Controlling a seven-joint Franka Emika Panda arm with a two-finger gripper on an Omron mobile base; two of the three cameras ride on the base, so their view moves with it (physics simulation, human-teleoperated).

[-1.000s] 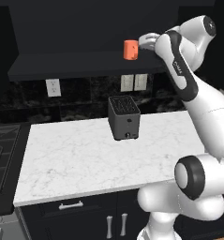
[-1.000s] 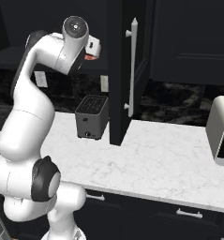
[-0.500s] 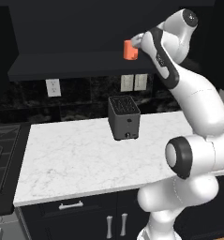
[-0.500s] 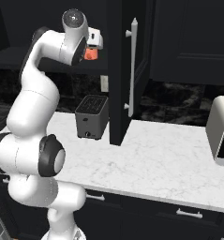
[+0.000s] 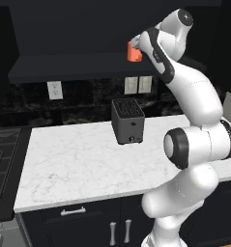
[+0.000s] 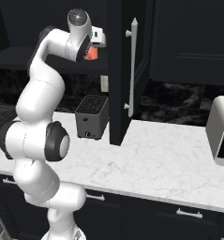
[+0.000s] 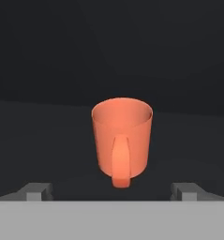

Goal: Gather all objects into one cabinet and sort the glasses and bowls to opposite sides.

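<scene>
A salmon-orange cup stands upright on the dark shelf inside the black upper cabinet, its handle turned toward the hand camera. My gripper is open, its fingertips spread wide on either side, just short of the cup and apart from it. From the left base view the cup sits right at the gripper, high above the counter. The right base view has the cup partly behind my hand, left of the open cabinet door with its long silver handle. The red mug, blue vessel and bowl are out of view.
A black toaster stands on the white marble counter below the cup. A stove lies at the left end. A white appliance sits at the counter's right. The open door edge juts out over the counter.
The arm's upper joints have swung up and over while the hand stayed by the shelf. The orange cup has kept its place.
</scene>
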